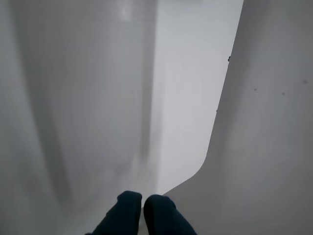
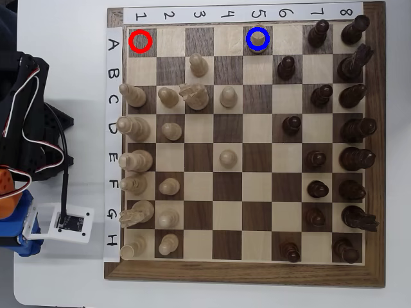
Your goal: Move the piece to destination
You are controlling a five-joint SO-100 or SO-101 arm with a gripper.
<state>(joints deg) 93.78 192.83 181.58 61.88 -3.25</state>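
In the overhead view the piece [image 2: 257,40], short, pale cream and flat-topped, stands inside the blue ring on the destination [image 2: 249,52], a dark square in row A, column 5. My gripper [image 1: 143,199] shows in the wrist view, at the bottom edge, and in the overhead view, at the left edge. Its two dark teal fingers are pressed together with nothing between them, over a plain white surface. In the overhead view the arm [image 2: 26,128] sits folded to the left of the board, far from the piece.
A red ring [image 2: 140,41] marks the bare dark square at A1. Pale pieces [image 2: 136,128] crowd the board's left columns and dark pieces [image 2: 352,128] the right ones. My gripper's white camera module [image 2: 64,221] with a cable is beside the board's left edge.
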